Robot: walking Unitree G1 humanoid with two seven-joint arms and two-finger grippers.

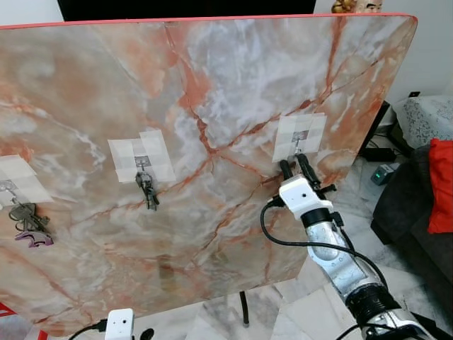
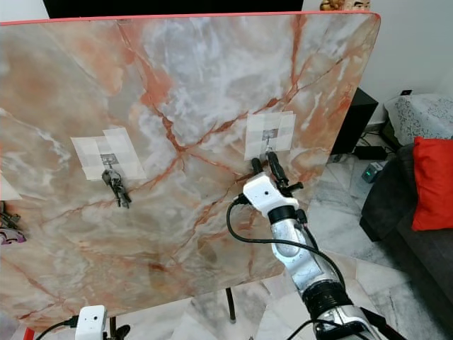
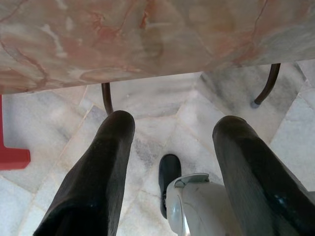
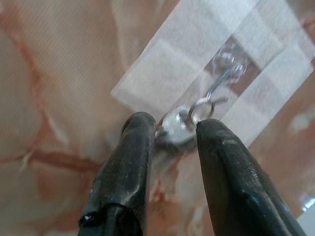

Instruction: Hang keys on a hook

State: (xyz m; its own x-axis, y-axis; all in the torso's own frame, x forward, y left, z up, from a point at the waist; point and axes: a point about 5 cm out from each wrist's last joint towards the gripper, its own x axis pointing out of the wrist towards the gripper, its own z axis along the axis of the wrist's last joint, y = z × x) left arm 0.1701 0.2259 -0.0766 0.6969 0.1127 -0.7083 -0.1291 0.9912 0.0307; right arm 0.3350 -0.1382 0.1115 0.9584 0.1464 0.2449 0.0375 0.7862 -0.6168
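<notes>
An upright marble board carries three taped hooks. My right gripper is raised to the rightmost hook, just under its white tape patch. Its fingers are parted around a small silver key, whose wire ring sits at the hook's lower end; I cannot tell whether the ring is on the hook. A dark bunch of keys hangs from the middle hook, and a bunch with a purple tag hangs from the left hook. My left gripper hangs low, open, pointing at the floor.
The board stands on thin dark legs over a pale marble floor. A dark sofa with a red cushion is at the right. A red object lies on the floor at the left.
</notes>
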